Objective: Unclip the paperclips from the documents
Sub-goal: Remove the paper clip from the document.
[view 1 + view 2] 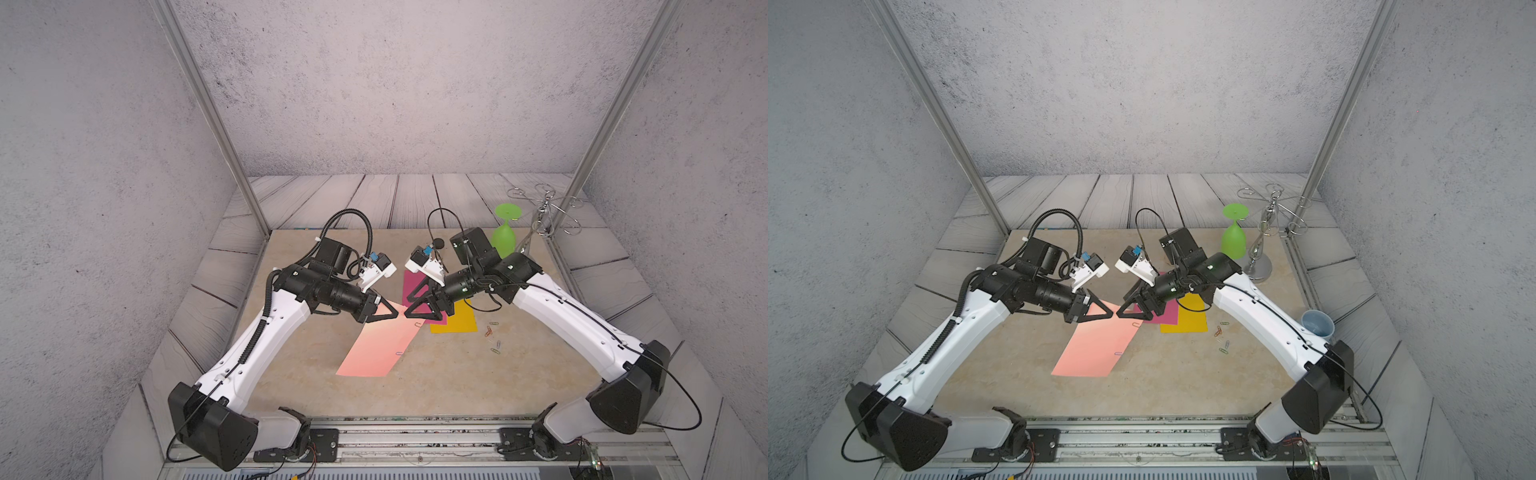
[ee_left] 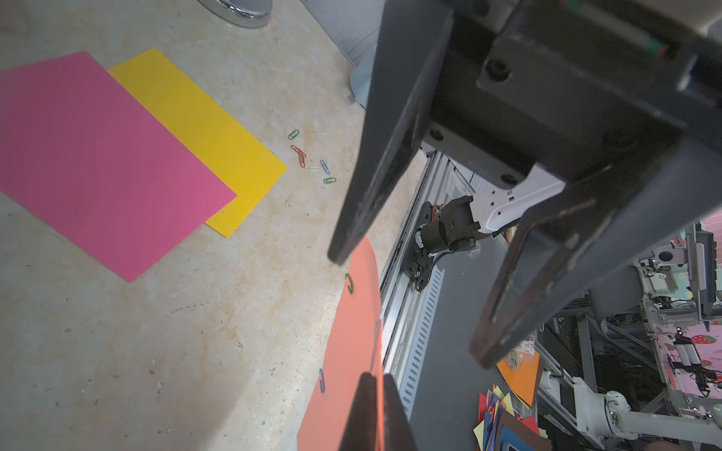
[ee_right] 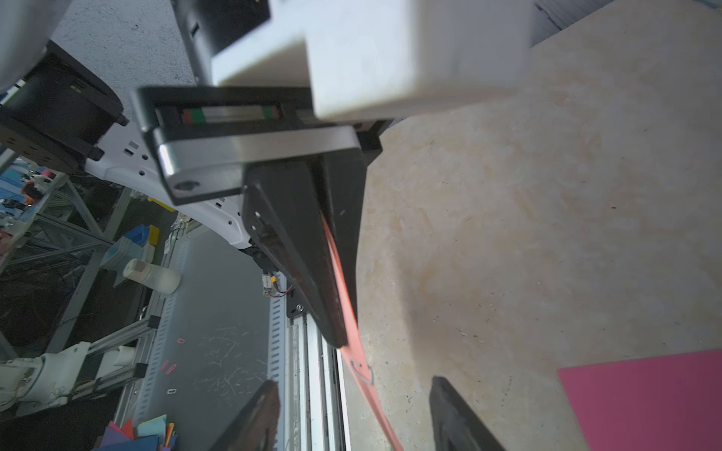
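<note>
**Item: salmon sheet, two clips attached**

Location: the salmon sheet (image 1: 380, 347) is held slanted above the middle of the table (image 1: 449, 386). Its far corner is raised off the surface and its near end hangs in the air.

Hold: the left gripper (image 1: 397, 314) is clamped tight on the raised corner. The right gripper (image 1: 406, 309) faces it with jaws apart on either side of the sheet's edge, gripping nothing.

Fittings: a green clip (image 2: 349, 283) sits on the edge just beside a right finger. A blue clip (image 2: 321, 380) sits farther along the same edge.

Companions: the magenta sheet (image 1: 411, 286) overlaps the yellow sheet (image 1: 457, 324). Both lie flat, and no clips are seen on them. Loose clips (image 1: 493, 337) are scattered near the yellow one.

Handling, as judged: the paper is light and limp, bows where unsupported, and would crease or tear under a hard pull. The clips are thin, smooth wire and likely slippery. Each is best pinched by its loop and slid off the edge in the plane of the sheet, with the left grip as anchor. The risk is pinching paper along with the wire.
</note>
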`<state>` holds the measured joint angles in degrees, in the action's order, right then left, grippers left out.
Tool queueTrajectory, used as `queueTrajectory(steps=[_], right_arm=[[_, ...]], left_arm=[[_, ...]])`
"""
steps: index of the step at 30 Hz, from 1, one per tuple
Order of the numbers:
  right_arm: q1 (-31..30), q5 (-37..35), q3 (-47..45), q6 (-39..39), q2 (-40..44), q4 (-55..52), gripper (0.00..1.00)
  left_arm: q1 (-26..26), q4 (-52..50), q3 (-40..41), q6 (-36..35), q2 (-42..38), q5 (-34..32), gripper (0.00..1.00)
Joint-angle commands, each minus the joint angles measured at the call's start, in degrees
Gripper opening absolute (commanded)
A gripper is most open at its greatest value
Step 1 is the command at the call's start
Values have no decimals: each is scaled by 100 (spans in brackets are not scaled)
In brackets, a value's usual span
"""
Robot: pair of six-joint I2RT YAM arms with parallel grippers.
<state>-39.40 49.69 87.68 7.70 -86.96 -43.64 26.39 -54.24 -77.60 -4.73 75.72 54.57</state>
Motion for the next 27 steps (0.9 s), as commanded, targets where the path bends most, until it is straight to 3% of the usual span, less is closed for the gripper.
queueTrajectory(steps=[1, 14, 23, 27], right_arm=[[-64, 354, -35, 51, -127, 156, 55], [-77, 604, -227, 150, -160, 253, 24], [-77, 581, -212, 171, -249, 141, 14], [-79, 485, -165, 89, -342, 122, 14]], left_arm=[[14, -121, -193, -270, 21, 36, 0], [22, -131, -211, -319, 79, 63, 0], [24, -140, -213, -330, 40, 63, 0], [18, -192, -201, -355, 4, 72, 0]])
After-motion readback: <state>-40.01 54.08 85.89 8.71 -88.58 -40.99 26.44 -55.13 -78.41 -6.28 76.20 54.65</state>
